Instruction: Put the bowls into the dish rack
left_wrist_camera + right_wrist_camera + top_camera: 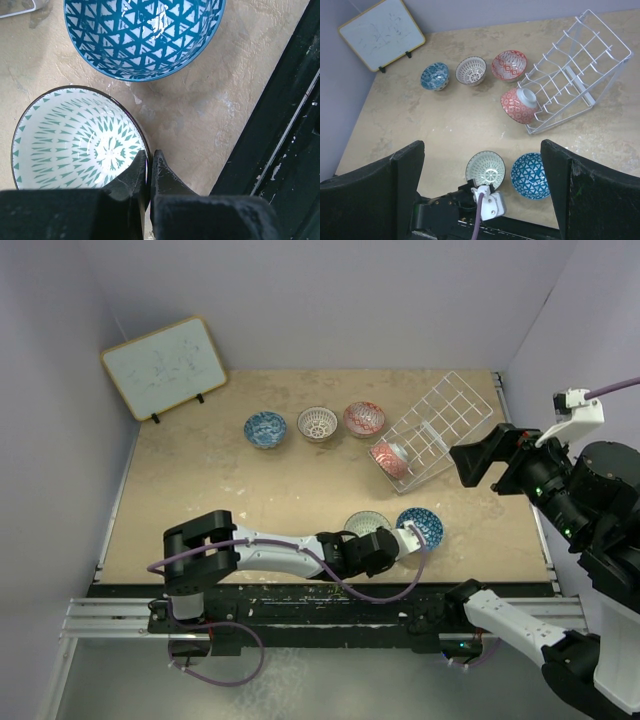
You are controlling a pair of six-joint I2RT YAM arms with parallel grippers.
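Note:
My left gripper (148,161) is shut on the near rim of the pale green-white bowl (75,142), one finger inside and one outside. Just beyond it stands a blue triangle-patterned bowl (145,35). From above, both bowls sit near the table's front edge: the green-white one (366,522) and the blue one (421,527). The white wire dish rack (445,420) lies at the back right, with a red bowl (389,458) tipped on its side at its near-left end. My right gripper (482,144) hangs high and wide open, holding nothing.
A row of three bowls stands at the back: blue (265,428), white-lattice (317,423) and red (364,419). A wood-framed whiteboard (165,366) leans at the back left. The black rail (280,150) of the table's front edge runs close beside the left gripper.

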